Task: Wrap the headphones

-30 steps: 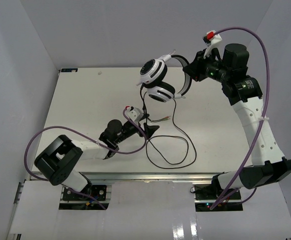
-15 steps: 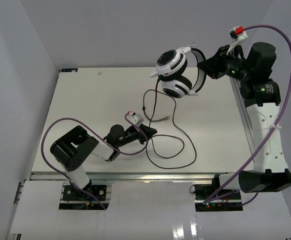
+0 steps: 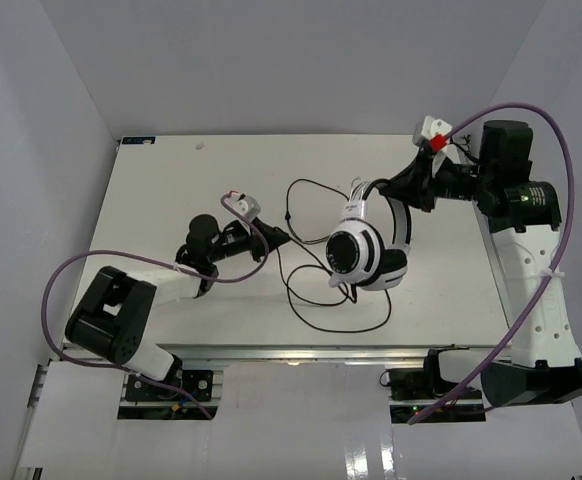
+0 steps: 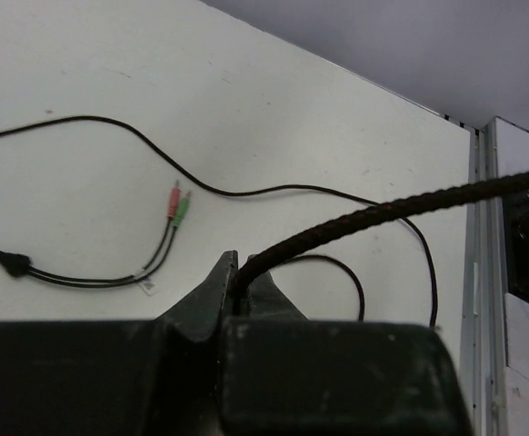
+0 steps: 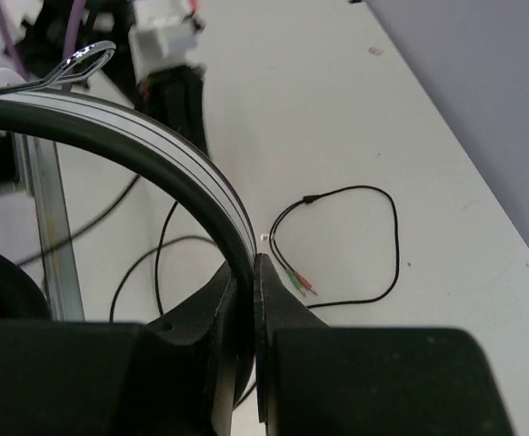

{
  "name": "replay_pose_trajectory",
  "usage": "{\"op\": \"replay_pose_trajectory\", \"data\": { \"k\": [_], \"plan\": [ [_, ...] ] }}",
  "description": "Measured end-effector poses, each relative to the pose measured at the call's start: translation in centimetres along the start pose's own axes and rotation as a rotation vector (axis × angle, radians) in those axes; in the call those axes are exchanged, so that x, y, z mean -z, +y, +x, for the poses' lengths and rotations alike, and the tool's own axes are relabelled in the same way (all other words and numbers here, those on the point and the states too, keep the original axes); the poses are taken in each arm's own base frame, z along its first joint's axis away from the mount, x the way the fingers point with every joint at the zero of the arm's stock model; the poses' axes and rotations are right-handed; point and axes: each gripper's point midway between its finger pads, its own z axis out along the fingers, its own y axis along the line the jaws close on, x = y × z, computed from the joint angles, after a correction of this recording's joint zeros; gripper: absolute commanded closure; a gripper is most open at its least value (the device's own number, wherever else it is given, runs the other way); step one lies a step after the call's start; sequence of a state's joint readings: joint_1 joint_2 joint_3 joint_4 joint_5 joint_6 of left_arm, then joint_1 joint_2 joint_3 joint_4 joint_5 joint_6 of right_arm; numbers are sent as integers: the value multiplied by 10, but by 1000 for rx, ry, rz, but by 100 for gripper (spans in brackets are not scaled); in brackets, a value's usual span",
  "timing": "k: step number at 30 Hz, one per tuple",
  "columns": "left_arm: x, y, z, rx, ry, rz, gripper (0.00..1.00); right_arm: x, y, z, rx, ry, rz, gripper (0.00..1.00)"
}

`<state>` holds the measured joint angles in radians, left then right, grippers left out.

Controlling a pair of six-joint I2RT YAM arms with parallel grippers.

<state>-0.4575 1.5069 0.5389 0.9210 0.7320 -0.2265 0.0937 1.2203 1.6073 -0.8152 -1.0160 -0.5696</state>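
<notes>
The white-and-black headphones (image 3: pixel 364 252) hang well above the middle of the table, earcups down. My right gripper (image 3: pixel 404 193) is shut on their dark, white-striped headband (image 5: pixel 160 154), which runs between the jaws of the right gripper (image 5: pixel 251 270). The thin black cable (image 3: pixel 343 326) loops over the table in front of the earcups. Its red and green plugs (image 4: pixel 178 202) lie flat on the table. My left gripper (image 3: pixel 282 238) sits left of the headphones, and in the left wrist view the left gripper (image 4: pixel 236 270) is shut on a braided stretch of the cable (image 4: pixel 374 214) that rises to the right.
A metal rail (image 3: pixel 271 352) runs along the table's near edge. Purple arm cables (image 3: pixel 531 110) arch over the right arm and trail beside the left arm (image 3: pixel 121 258). White walls close in the back and both sides.
The left gripper has shut on the cable and shifted back and left. The right arm has swung the headphones from the back toward the table's middle.
</notes>
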Motion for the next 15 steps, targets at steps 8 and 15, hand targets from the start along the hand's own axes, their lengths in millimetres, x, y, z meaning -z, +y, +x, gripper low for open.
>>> {"op": "replay_pose_trajectory", "data": {
  "k": [8,15],
  "plan": [
    [-7,35,-93,35,100,20,100,-30,45,149,159,387,48,92],
    [-7,-18,-94,282,232,195,100,-10,-38,186,159,567,561,92]
  ]
}}
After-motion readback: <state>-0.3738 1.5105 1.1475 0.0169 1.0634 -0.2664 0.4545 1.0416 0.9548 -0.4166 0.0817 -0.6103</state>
